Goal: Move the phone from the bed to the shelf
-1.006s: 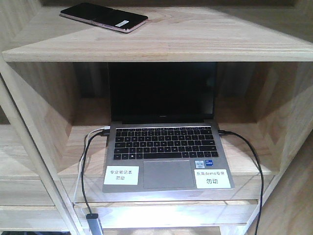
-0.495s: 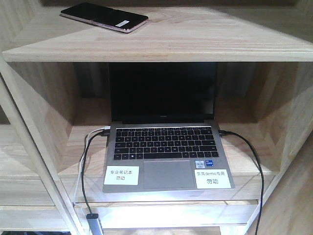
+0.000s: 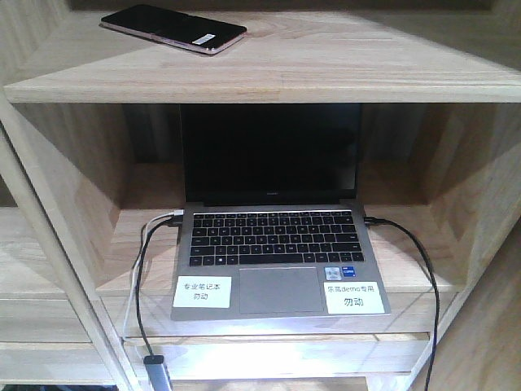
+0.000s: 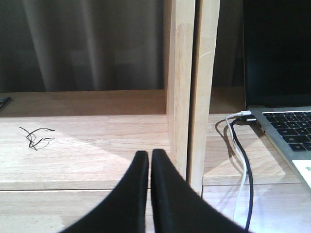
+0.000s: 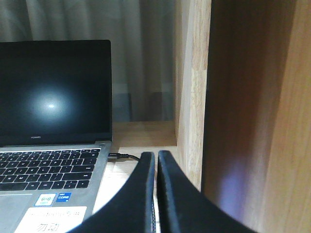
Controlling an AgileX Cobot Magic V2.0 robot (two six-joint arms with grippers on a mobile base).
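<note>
Both pincers, left (image 4: 149, 160) and right (image 5: 156, 160), clenched empty, level toward the shelf (image 3: 326, 73) (phone (image 3: 172, 28) on top)

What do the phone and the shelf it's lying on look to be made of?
The phone: glossy black face, probably glass, since it reflects light; pinkish rim looks metallic. The shelf: pale solid-looking wood planks with visible grain and joined strips, matte finish.

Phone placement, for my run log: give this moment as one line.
phone: flat on top shelf board | laptop: open below | left gripper: shut, empty | right gripper: shut, empty
</note>
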